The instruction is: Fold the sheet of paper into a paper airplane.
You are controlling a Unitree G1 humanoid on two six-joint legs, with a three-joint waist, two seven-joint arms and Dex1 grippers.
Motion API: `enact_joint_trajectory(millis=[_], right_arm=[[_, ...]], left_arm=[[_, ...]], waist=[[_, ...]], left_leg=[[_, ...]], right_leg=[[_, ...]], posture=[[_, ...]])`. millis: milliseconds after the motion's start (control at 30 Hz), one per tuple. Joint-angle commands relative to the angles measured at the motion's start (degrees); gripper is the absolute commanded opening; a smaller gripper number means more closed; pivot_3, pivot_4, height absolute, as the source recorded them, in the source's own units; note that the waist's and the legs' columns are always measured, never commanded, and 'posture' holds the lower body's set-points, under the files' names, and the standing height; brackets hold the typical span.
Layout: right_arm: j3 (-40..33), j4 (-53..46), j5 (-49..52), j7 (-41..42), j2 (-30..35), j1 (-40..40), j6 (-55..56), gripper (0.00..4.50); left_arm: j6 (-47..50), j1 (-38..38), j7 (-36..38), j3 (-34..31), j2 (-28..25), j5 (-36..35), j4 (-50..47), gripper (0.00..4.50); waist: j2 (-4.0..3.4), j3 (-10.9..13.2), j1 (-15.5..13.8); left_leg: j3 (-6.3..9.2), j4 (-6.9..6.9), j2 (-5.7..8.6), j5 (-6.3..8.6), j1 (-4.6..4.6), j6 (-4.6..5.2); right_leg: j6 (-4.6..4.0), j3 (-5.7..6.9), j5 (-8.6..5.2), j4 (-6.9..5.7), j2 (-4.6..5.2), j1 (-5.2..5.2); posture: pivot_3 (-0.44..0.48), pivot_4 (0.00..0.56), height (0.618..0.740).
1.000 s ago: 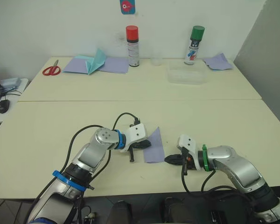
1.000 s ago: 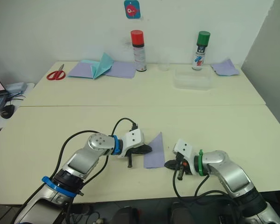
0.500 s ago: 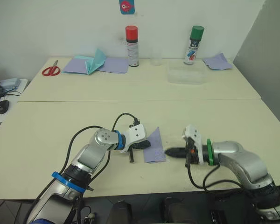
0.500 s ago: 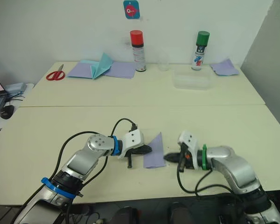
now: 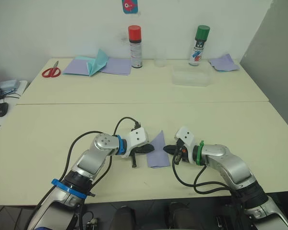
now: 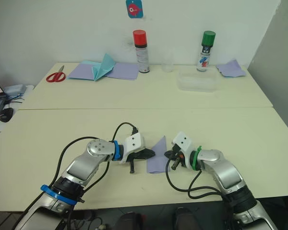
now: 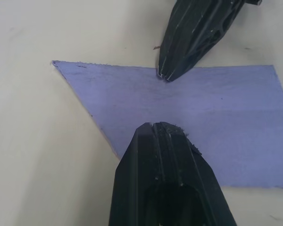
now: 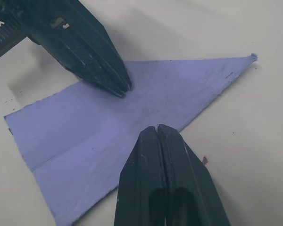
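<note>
Two grippers meet over sheet of paper [image 5: 157,149], at table's [image 5: 230,120] near edge. Left gripper [image 5: 150,149] presses sheet's left side, fingers pressed together; right gripper [image 5: 167,150] at sheet's right edge, fingers likewise closed. To crease well: keep left tip pinning, drag right tip flat along fold. Sheet lavender, folded, pointed away from robot, creased, lying flat.

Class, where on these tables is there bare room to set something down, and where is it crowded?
Bare: the near table left of the left end effector, and right of the right end effector. Crowded: around the folded lavender paper, and the far edge by the spray cans.
</note>
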State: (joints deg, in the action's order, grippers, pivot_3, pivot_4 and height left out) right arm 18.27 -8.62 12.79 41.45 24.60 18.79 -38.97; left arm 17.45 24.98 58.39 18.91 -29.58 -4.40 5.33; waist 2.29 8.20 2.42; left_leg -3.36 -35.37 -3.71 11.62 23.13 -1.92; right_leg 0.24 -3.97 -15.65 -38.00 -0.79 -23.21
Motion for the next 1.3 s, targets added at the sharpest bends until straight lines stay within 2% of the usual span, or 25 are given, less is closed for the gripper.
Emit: enact_joint_trajectory(millis=[33,100,133,233,300,433,600,700,800,933,1300], right_arm=[[2.3,1.7,-1.5,0.8,0.5,-0.4,-0.3,0.0],[2.3,2.2,-1.6,1.0,0.4,0.1,-0.1,0.0],[2.3,2.4,-1.7,1.1,0.4,0.3,0.1,0.0],[2.1,2.7,-1.7,1.6,0.6,0.7,0.2,0.0],[2.0,2.8,-1.7,1.8,0.5,0.8,0.2,0.0],[2.1,3.1,-1.7,2.3,0.5,1.0,0.5,0.0],[2.0,3.1,-1.6,2.6,-0.1,1.5,1.3,0.0],[1.1,1.1,-0.4,3.2,-0.4,1.1,2.6,0.0],[0.2,-1.5,0.4,3.4,-0.2,0.4,3.0,0.0],[0.3,-2.6,0.1,3.0,-0.2,-0.1,3.0,0.0],[0.2,-1.7,0.0,2.8,-0.6,0.9,2.1,0.0]], left_arm=[[4.4,0.2,-0.7,-7.1,-0.5,-5.1,1.1,0.02],[6.7,-0.1,0.9,-9.3,-1.5,-7.9,-0.2,0.53],[7.8,-0.2,1.8,-10.1,-2.0,-9.3,-0.9,0.64],[9.5,0.1,3.1,-11.8,-2.7,-11.6,-1.8,1.58],[7.1,0.5,3.9,-11.8,-3.6,-11.0,-1.2,2.22],[-6.5,1.8,7.0,-8.9,-6.4,-5.1,3.0,3.5],[-19.0,5.5,10.5,-7.0,-7.1,-1.5,11.3,3.5],[-23.2,6.8,11.5,-6.7,-7.0,-0.4,15.3,3.5],[-23.9,6.2,12.7,-7.6,-6.3,-2.1,15.1,3.5],[-24.5,4.6,13.9,-8.4,-6.1,-4.0,12.9,3.5],[-35.5,7.0,12.6,-5.6,-5.0,2.4,20.8,3.5]], waist=[[0.02,0.0,0.1],[0.06,0.1,0.3],[0.08,0.1,0.4],[0.1,0.1,0.5],[0.11,0.1,0.5],[0.15,0.1,0.5],[0.17,0.1,0.6],[0.17,0.1,0.8],[0.17,0.1,0.7],[0.17,0.1,0.7],[0.17,0.1,0.4]], left_leg=[[0.01,0.0,-0.01,0.0,0.0,0.0],[0.03,0.01,-0.02,0.0,0.01,0.0],[0.01,0.03,-0.02,0.0,0.02,0.0],[-0.04,0.16,0.02,0.0,0.01,0.0],[-0.04,0.17,0.02,0.0,0.01,0.0],[0.01,0.25,-0.01,0.0,0.0,-0.01],[0.01,0.29,-0.01,0.0,0.0,-0.01],[-0.06,0.29,0.0,0.0,0.0,0.0],[-0.04,0.29,-0.01,0.0,0.08,0.0],[-0.04,0.28,0.01,0.0,0.68,-0.01],[-0.07,0.22,0.04,-0.01,0.89,0.0]], right_leg=[[0.0,0.01,0.0,-0.01,-0.02,-0.01],[0.0,0.04,0.0,-0.02,-0.07,-0.02],[0.01,0.04,0.01,-0.02,-0.07,-0.04],[0.17,0.03,0.09,0.02,-0.04,-0.04],[0.2,0.04,0.11,0.02,-0.04,-0.04],[0.15,0.02,0.09,0.01,-0.05,-0.08],[-0.01,0.02,0.0,0.0,-0.05,-0.07],[0.09,0.05,0.05,0.0,-0.05,-0.09],[0.09,0.07,0.05,-0.02,-0.06,-0.16],[0.08,0.19,0.05,-0.07,-0.07,-0.67],[0.08,0.27,0.06,-0.12,-0.08,-0.84]], posture=[[0.0,0.15,0.74],[0.0,0.15,0.74],[0.0,0.15,0.74],[0.0,0.15,0.74],[0.0,0.15,0.74],[0.0,0.15,0.74],[0.0,0.15,0.74],[0.0,0.15,0.74],[0.0,0.15,0.74],[0.0,0.15,0.74],[0.0,0.15,0.74]])
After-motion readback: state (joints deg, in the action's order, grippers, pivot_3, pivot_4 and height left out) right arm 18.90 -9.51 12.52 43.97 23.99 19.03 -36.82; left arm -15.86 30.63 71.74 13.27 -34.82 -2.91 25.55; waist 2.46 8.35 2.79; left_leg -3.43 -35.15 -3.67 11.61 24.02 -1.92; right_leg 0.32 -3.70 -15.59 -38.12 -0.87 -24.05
